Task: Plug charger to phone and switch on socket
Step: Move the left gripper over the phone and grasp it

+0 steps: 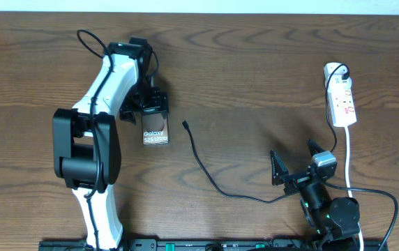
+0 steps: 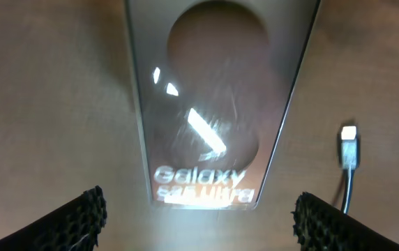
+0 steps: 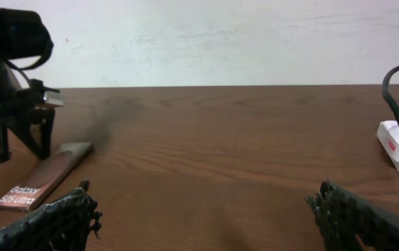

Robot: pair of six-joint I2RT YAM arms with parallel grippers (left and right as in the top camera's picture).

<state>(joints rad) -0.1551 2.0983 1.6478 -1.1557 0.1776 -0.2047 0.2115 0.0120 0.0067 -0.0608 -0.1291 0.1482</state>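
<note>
"Galaxy S25 Ultra" is read in white on the phone (image 2: pixel 206 104), which is laid flat on the tabletop (image 1: pixel 255 77). The left gripper (image 2: pixel 199 216) is held over the lettered end, jaws spread wide, nothing touched; the charger (image 2: pixel 349 143) tip is seen just beside the phone. The right gripper (image 3: pixel 206 209) is likewise spread and empty

The left arm (image 1: pixel 102 118) rises from its base at 7 o'clock, folds at a black elbow near 9 and reaches on to 11 o'clock. There the wrist tips downward and the left gripper (image 1: pixel 146 110) hangs with its jaws spread wide. The right arm (image 1: pixel 328 209) sits folded low at 5 o'clock, with the right gripper (image 1: pixel 295 157) level and aimed toward 10 o'clock, its jaws just as wide.
</note>
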